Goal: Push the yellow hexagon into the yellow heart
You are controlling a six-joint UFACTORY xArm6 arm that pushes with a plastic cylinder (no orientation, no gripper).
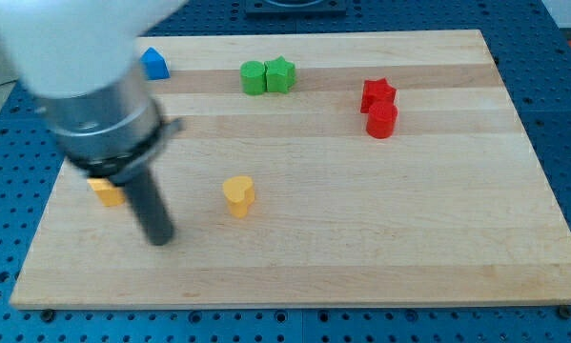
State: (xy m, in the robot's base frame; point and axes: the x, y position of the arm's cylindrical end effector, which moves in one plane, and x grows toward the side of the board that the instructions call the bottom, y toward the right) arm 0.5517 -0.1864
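The yellow hexagon (105,192) lies near the board's left edge, partly hidden behind my arm. The yellow heart (238,194) lies to its right, near the board's middle, well apart from it. My tip (158,238) rests on the board just below and to the right of the hexagon, left of the heart. The rod looks blurred.
A blue block (153,63) sits at the top left. Two green blocks (267,75) touch each other at the top middle. Two red blocks (379,106) touch at the upper right. The wooden board (361,238) lies on a blue surface.
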